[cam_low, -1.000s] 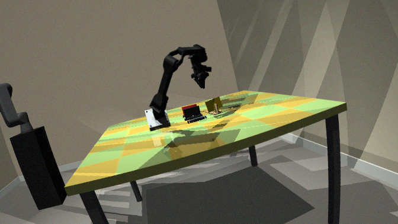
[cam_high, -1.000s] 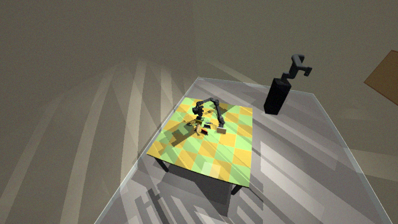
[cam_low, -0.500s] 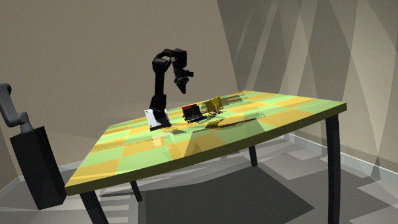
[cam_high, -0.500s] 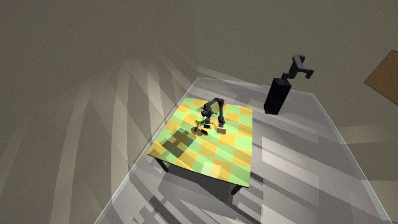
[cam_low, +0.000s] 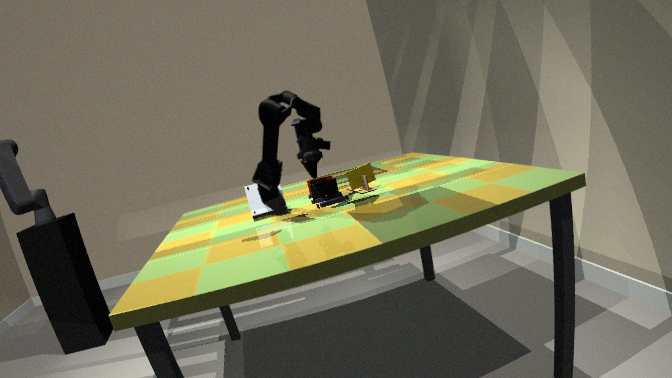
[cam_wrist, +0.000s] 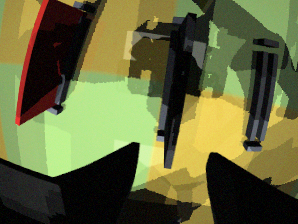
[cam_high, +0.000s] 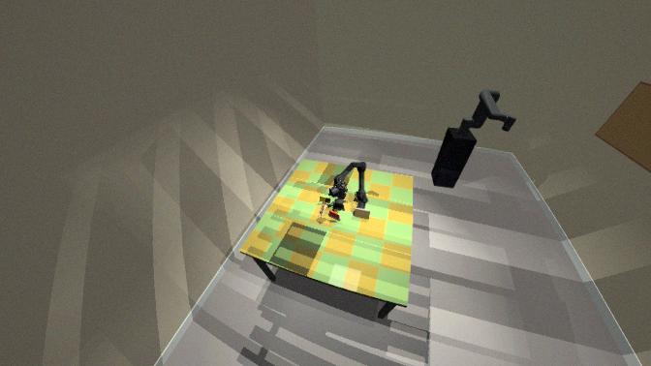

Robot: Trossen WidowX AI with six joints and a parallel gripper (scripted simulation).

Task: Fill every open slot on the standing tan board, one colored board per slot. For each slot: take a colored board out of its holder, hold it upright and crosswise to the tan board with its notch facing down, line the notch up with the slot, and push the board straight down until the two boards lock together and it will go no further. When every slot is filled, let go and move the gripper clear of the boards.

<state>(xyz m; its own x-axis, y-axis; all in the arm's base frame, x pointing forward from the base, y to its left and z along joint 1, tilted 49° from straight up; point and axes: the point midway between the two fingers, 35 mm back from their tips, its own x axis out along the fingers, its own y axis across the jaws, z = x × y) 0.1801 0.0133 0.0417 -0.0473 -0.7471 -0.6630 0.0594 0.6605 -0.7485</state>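
Our gripper (cam_high: pixel 339 205) (cam_low: pixel 314 176) (cam_wrist: pixel 173 155) hovers over holders, fingers parted, nothing grasped. Dark board (cam_wrist: pixel 174 95) stands in middle holder, just ahead of gap between fingertips, long axis running away from us in wrist view. Red board (cam_high: pixel 334 215) (cam_low: pixel 316 186) (cam_wrist: pixel 37 65) left of it. Likely next: we advance, lower, straddle dark board.
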